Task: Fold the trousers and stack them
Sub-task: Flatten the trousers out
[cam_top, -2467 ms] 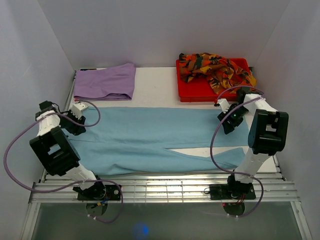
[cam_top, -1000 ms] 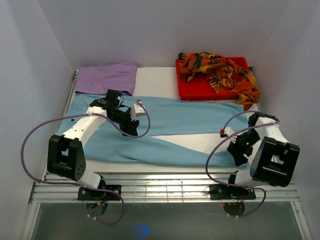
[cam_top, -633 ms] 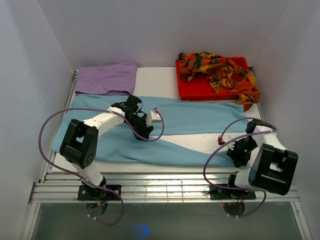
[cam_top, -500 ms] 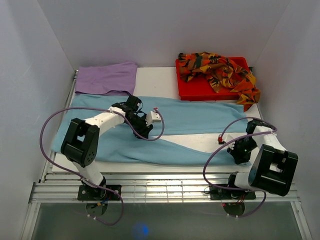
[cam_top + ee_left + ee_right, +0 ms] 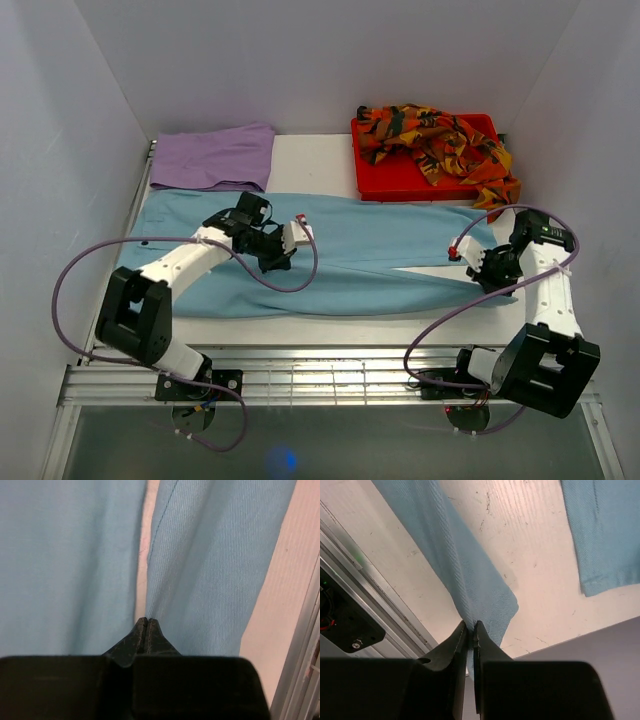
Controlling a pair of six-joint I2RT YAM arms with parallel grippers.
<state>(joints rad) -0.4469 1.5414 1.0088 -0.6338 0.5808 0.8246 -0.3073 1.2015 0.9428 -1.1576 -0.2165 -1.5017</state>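
The left gripper (image 5: 145,621) is pressing its two black fingers tight together, and the inner edge of one leg of the long light blue cloth trousers (image 5: 370,240) is running straight into their tips, so it is apparently pinching that edge. In its wrist view a thin strip of the white table (image 5: 310,160) is showing between the two legs just ahead of the tips. The right gripper (image 5: 471,625) is clamping a narrow strip of the same blue cloth near the hem, with the leg's end hanging off beside the fingers and the metal rail (image 5: 330,375) of the table's near edge lying close by.

The blue trousers are lying lengthwise across the middle of the table, waist to the left, legs nearly side by side. The plain lilac cloth trousers (image 5: 212,158) are lying folded at the back left, touching the blue pair's far edge. The orange-red-black patterned cloth trousers (image 5: 440,140) are sitting crumpled in a red plastic tray (image 5: 390,182) at the back right, spilling over its right rim.
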